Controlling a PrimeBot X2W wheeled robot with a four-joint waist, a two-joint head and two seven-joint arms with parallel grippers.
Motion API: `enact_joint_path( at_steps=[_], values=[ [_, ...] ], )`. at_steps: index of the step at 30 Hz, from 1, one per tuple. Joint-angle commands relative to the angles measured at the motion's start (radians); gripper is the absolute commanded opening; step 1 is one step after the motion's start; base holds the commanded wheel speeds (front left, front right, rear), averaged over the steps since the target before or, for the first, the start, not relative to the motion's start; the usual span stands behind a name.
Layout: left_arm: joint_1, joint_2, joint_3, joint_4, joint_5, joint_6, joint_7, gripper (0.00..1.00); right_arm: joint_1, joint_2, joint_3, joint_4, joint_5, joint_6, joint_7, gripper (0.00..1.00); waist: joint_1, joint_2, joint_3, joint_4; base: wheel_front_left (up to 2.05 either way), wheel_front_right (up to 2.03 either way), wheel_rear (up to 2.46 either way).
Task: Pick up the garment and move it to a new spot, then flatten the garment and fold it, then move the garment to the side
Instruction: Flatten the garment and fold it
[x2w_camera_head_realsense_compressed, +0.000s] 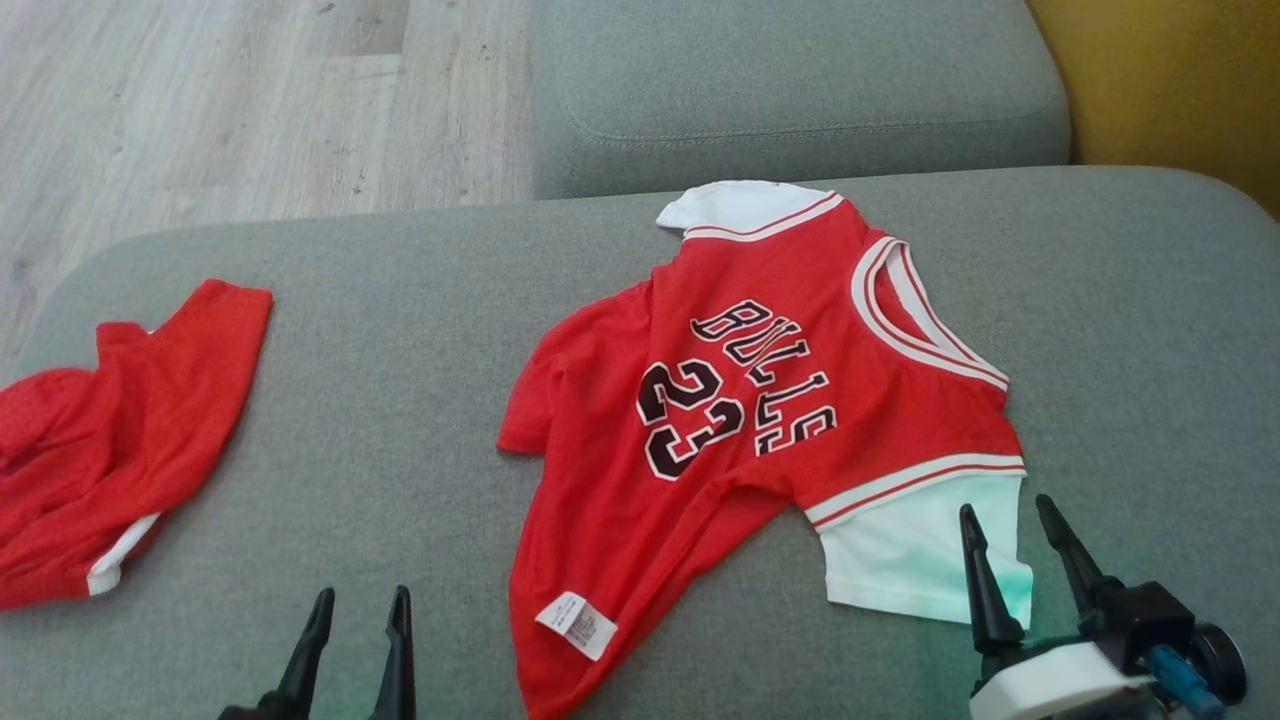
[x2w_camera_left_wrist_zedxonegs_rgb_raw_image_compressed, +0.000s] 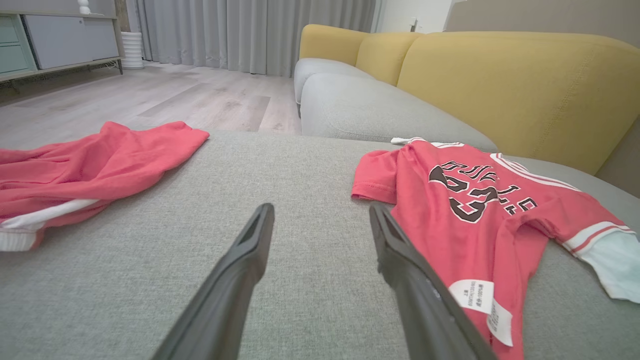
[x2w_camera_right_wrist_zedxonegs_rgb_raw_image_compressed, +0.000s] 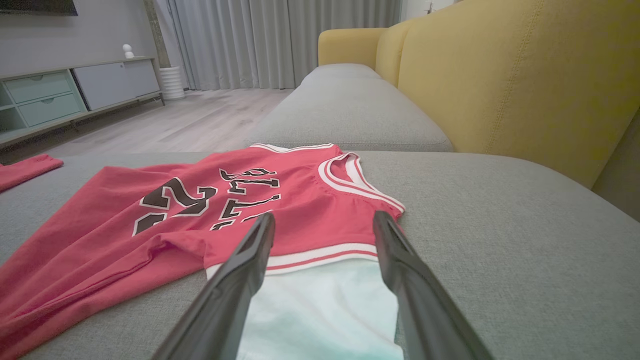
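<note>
Garment pickup is the step I judge to be in hand, and both my left jaws and my right jaws stand wide apart, holding nothing. The red jersey (x2w_camera_head_realsense_compressed: 740, 400) lies print upward and rumpled on the grey sofa cushion (x2w_camera_head_realsense_compressed: 400, 330), straight ahead of my right jaws and ahead and to the right of my left jaws. Its white sleeve (x2w_camera_right_wrist_zedxonegs_rgb_raw_image_compressed: 325, 310) sits between the fingers (x2w_camera_right_wrist_zedxonegs_rgb_raw_image_compressed: 235, 280) of my right jaws; whether they touch it I cannot tell. The hem with the white label (x2w_camera_left_wrist_zedxonegs_rgb_raw_image_compressed: 480, 305) lies just beside my left jaws. To lift well, I should pinch both layers at sleeve and hem, close firmly, and raise both ends together so the cloth hangs evenly. A second red garment (x2w_camera_head_realsense_compressed: 110, 440) lies well off to the left of my left jaws; I should leave it alone.
</note>
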Motion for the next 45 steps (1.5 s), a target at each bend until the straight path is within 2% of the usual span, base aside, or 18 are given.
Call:
enact_joint_path(
  at_steps=[1, 4, 9, 12, 16, 20, 27, 45],
  values=[
    [-0.041, -0.009, 0.038, -0.033, 0.015, -0.006, -0.011, 1.0, -0.04, -0.005, 0.026, -0.031, 0.003, 0.008, -0.011, 1.0, 0.0, 0.0, -0.001, -0.001, 0.0, 0.0, 0.0],
    [-0.033, -0.012, 0.008, -0.052, 0.045, -0.013, -0.011, 1.0, -0.045, -0.005, 0.021, -0.047, -0.011, 0.008, -0.011, 1.0, 0.0, 0.0, -0.004, -0.007, 0.0, 0.0, 0.0],
    [-0.01, 0.015, -0.118, -0.065, 0.049, -0.022, 0.022, 1.0, -0.048, -0.005, -0.006, -0.044, -0.05, 0.008, 0.002, 1.0, 0.0, 0.0, -0.006, -0.015, 0.0, 0.0, 0.0],
    [-0.001, 0.07, -0.238, -0.097, 0.021, -0.024, 0.115, 1.0, -0.05, -0.018, -0.006, -0.048, -0.072, 0.008, 0.088, 1.0, 0.0, 0.0, -0.002, -0.019, 0.0, 0.0, 0.0],
    [0.0, 0.138, -0.32, -0.115, -0.05, -0.024, 0.193, 1.0, -0.038, -0.041, -0.006, -0.052, -0.063, 0.008, 0.241, 1.0, 0.0, 0.0, 0.008, -0.027, 0.0, 0.0, 0.0],
    [-0.012, 0.166, -0.351, -0.093, -0.077, -0.025, 0.223, 1.0, -0.027, -0.053, -0.011, -0.053, -0.055, 0.008, 0.346, 1.0, 0.0, 0.0, 0.018, -0.037, 0.0, 0.0, 0.0],
    [-0.055, 0.196, -0.407, -0.051, -0.105, -0.025, 0.235, 1.0, -0.029, -0.038, -0.022, -0.059, -0.042, 0.008, 0.414, 1.0, 0.0, 0.0, 0.042, -0.057, 0.0, 0.0, 0.0],
    [-0.134, 0.206, -0.467, 0.041, -0.148, -0.025, 0.206, 1.0, -0.117, -0.013, -0.005, 0.055, -0.019, 0.008, 0.437, 1.0, 0.0, 0.0, 0.093, -0.055, 0.0, 0.0, 0.0]
  ],
)
